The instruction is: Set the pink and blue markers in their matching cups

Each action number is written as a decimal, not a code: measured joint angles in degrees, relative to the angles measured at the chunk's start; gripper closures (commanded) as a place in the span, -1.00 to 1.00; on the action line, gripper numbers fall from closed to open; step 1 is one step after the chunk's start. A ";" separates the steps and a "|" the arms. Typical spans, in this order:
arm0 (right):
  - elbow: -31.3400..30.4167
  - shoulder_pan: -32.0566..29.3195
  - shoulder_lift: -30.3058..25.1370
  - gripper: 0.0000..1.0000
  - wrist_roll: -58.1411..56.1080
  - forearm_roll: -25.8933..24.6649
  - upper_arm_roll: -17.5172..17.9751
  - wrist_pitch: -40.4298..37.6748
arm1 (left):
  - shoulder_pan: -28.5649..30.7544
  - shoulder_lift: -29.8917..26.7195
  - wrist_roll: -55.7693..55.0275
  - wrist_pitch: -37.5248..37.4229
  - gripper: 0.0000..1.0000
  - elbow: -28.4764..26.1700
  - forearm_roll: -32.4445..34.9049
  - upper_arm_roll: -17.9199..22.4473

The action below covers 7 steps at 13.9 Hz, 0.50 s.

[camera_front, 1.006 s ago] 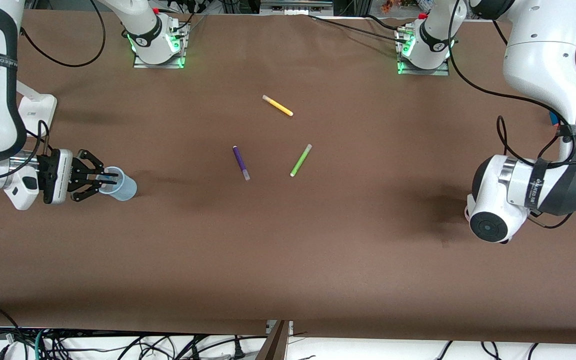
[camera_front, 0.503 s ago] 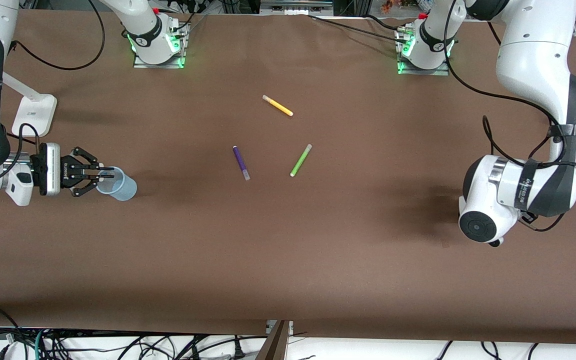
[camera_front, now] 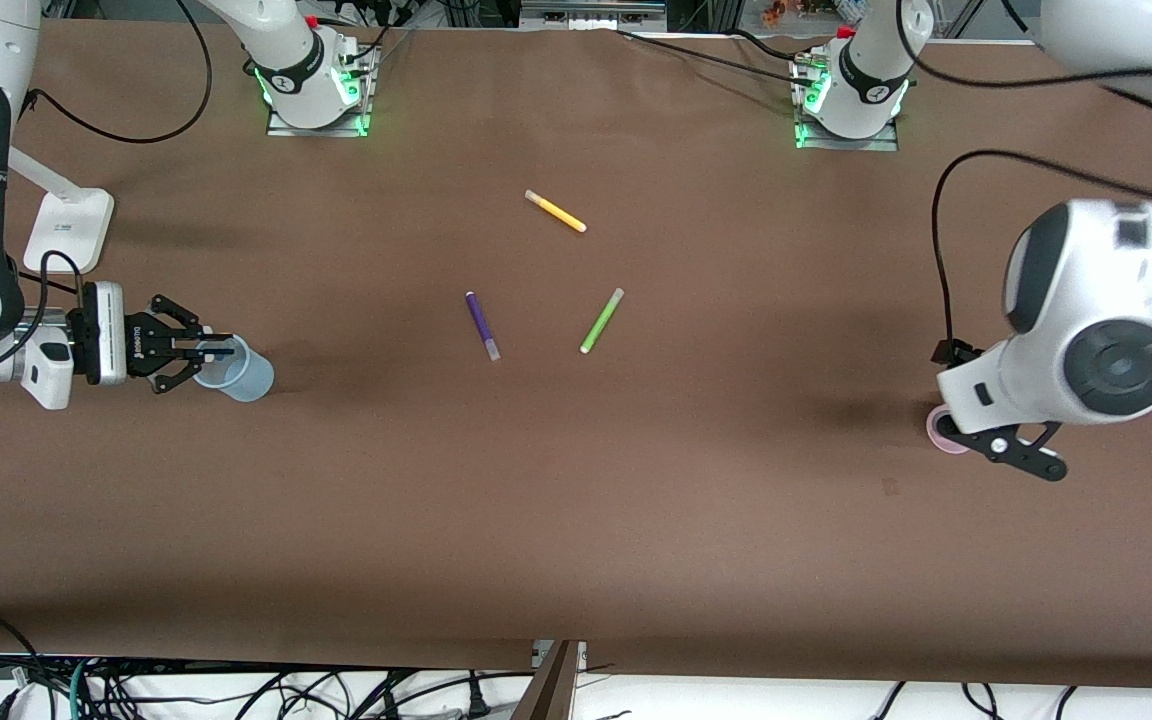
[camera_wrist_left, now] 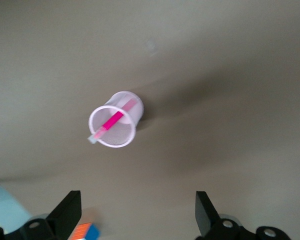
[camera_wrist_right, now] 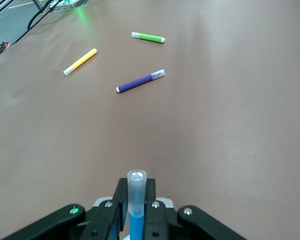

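brown matte paper covers the table [camera_front: 576,520], smooth and plain, with loose cables cut off along the edge nearest the front camera. toward the left arm's end, the pink cup [camera_wrist_left: 115,125] is a small translucent round tumbler with a fine ribbed wall; in the front view only a sliver of its rim shows under the arm. the pink marker [camera_wrist_left: 111,121] leans inside it, its pale cap poking over the rim. the left gripper [camera_wrist_left: 135,217] hangs over the cup with its fingers spread wide and nothing between them; a second ago that arm sat lower and covered the cup entirely. toward the right arm's end, the right gripper [camera_front: 204,350] is over the pale blue cup [camera_front: 239,368], clamped on the blue marker [camera_wrist_right: 136,200], a slim stick whose clear cap points up in the right wrist view; its lower part is hidden by the fingers, and the arm has shifted only slightly. nearer the bases lie the purple marker [camera_front: 482,325] and green marker [camera_front: 601,320], well apart, and nearest them the yellow marker [camera_front: 555,211], all unmoved
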 measured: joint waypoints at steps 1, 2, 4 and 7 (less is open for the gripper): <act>0.00 -0.01 0.23 0.91 -0.29 0.02 0.00 0.00 | 0.03 -1.57 -2.53 0.24 -1.00 0.08 -2.91 0.00; 0.00 -0.03 0.55 0.85 -0.49 0.03 0.00 0.02 | 0.12 -3.28 -4.45 1.04 -1.00 0.05 -5.79 0.00; 0.01 -0.05 1.36 0.09 -0.69 0.10 0.00 0.12 | 1.02 -7.17 -6.54 2.07 -1.00 -0.78 -10.92 0.06; 0.05 -0.13 2.42 -1.00 -0.71 1.42 -0.01 0.16 | 3.46 -14.15 -6.81 3.78 -1.00 -6.05 -14.47 0.11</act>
